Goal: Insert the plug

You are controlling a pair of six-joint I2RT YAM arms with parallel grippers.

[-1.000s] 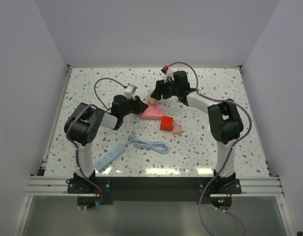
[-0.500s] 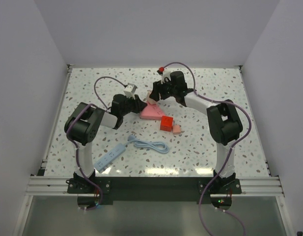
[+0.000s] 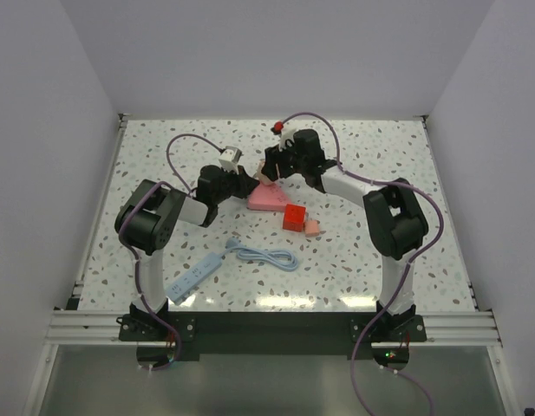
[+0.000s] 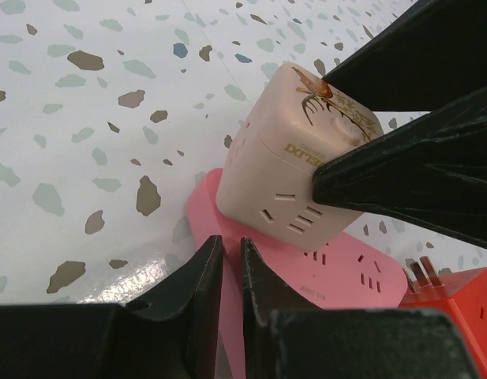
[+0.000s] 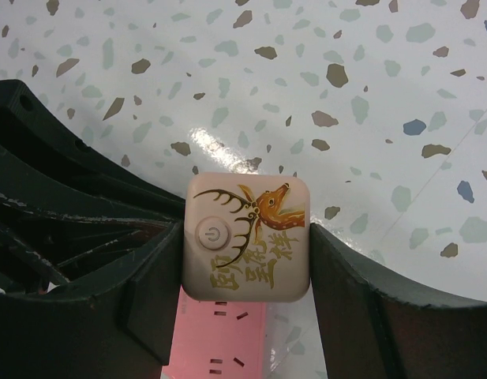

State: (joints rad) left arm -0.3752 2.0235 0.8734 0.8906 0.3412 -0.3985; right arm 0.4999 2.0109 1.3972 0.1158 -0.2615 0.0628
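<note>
Right gripper (image 5: 247,246): clamps the plug, a pale beige plastic cube printed with a gold-and-orange deer and a power button, one black finger (image 5: 152,292) pressed to each side. Holds that cube tilted at the far tip of the flat pink plastic triangle socket (image 4: 361,276), a lower corner at or just above the pink face; cannot tell whether touching.

Left gripper (image 4: 231,257): narrow, fingertips almost together with only a thin slit between, down at the left edge of the pink triangle. Cannot tell whether pinching that edge or merely resting by it.

Small salmon-orange plastic cube: lies on the speckled terrazzo table (image 3: 163,165), free of both grippers, just beside the near-right side of the bright red plastic cube (image 3: 294,216). Sits near and right of the pink triangle.

Nearer, to the left: a pale blue power strip (image 3: 196,276) with its cable (image 3: 265,256) looped beside it.
</note>
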